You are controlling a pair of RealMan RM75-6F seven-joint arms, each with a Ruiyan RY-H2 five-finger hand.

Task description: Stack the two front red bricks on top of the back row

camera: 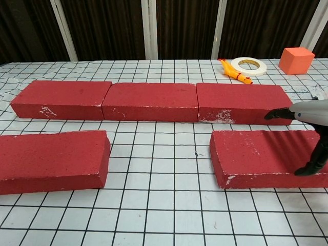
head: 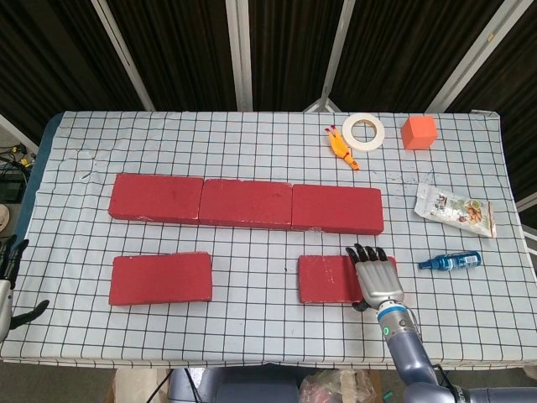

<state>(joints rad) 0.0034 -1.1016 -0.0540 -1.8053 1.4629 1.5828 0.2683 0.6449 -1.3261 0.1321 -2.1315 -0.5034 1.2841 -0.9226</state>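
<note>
Three red bricks form the back row [head: 246, 204] [camera: 149, 101], end to end. The front left brick [head: 160, 278] [camera: 51, 160] lies alone, untouched. The front right brick [head: 325, 279] [camera: 261, 156] has my right hand [head: 375, 274] [camera: 306, 114] over its right end. That hand's fingers are spread and point toward the back row, and its thumb hangs by the brick's front edge. I cannot tell whether it touches the brick. My left hand [head: 8, 281] shows only partly at the far left table edge, fingers apart, holding nothing.
Behind the back row on the right lie a white tape roll [head: 363, 131], a yellow toy chicken [head: 341, 149] and an orange cube [head: 419, 133]. A snack packet [head: 455, 210] and a small blue bottle [head: 450, 261] lie right of the front right brick.
</note>
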